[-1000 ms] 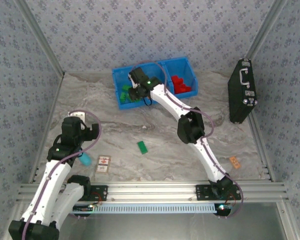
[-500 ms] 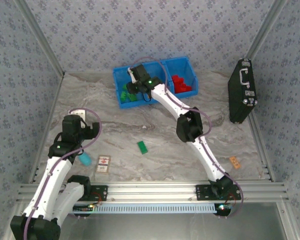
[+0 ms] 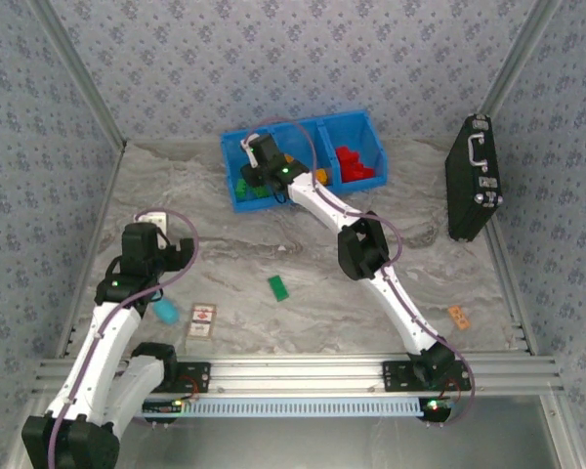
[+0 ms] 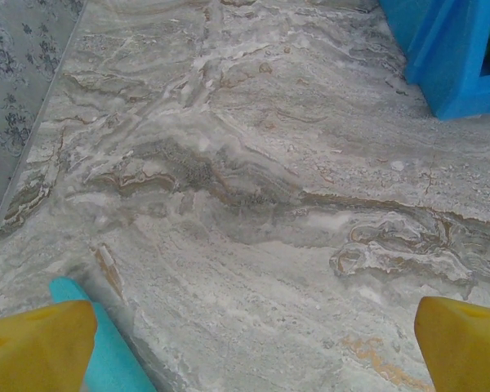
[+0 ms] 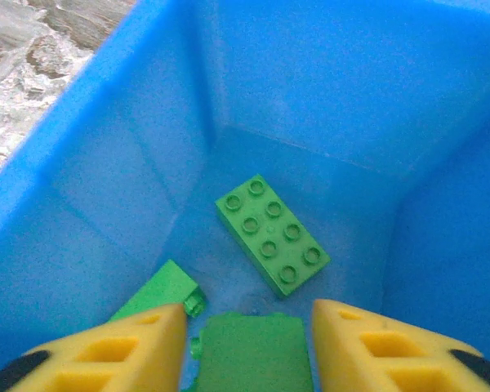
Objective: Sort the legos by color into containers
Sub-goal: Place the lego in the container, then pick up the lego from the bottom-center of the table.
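While studs-up in the bin (image 5: 82, 204), green lego (image 5: 271, 233) diagonal, upper-left to lower-right.

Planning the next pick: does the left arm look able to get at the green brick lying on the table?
Probably yes: the green brick lies on bare table with nothing beside it, and the left gripper is open and empty.

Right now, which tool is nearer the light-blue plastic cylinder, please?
Left: the left tool is beside the light-blue cylinder; the right tool is far off, inside the blue plastic bin.
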